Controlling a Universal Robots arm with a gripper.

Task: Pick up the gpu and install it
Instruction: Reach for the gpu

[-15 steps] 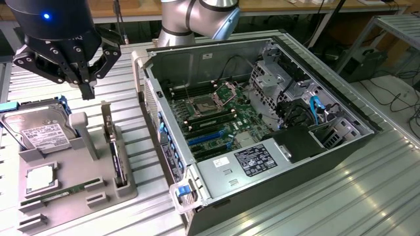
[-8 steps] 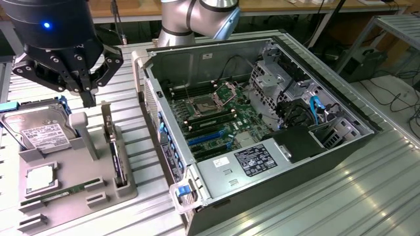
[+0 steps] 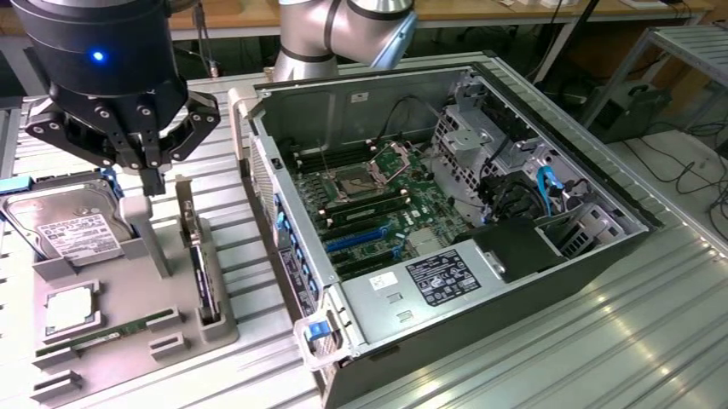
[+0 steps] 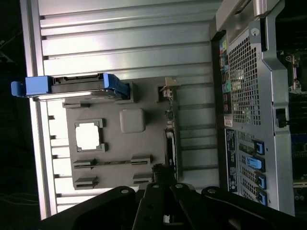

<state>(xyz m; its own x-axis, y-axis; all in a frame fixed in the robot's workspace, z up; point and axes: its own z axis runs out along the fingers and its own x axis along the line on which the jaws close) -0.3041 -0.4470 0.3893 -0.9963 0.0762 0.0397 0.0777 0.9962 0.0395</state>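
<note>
gpu (image 3: 206, 285) untouched; claw (image 3: 153, 182) closed, empty, nearby.

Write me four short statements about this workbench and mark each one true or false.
1. The gpu stands on edge in a slot of the grey tray. True.
2. The gripper holds the gpu. False: it is shut on nothing and hangs above the tray.
3. The computer case lies open, with its motherboard exposed. True.
4. The hard drive is mounted inside the computer case. False: it sits on the tray, to the exterior view's left of the case.
</note>
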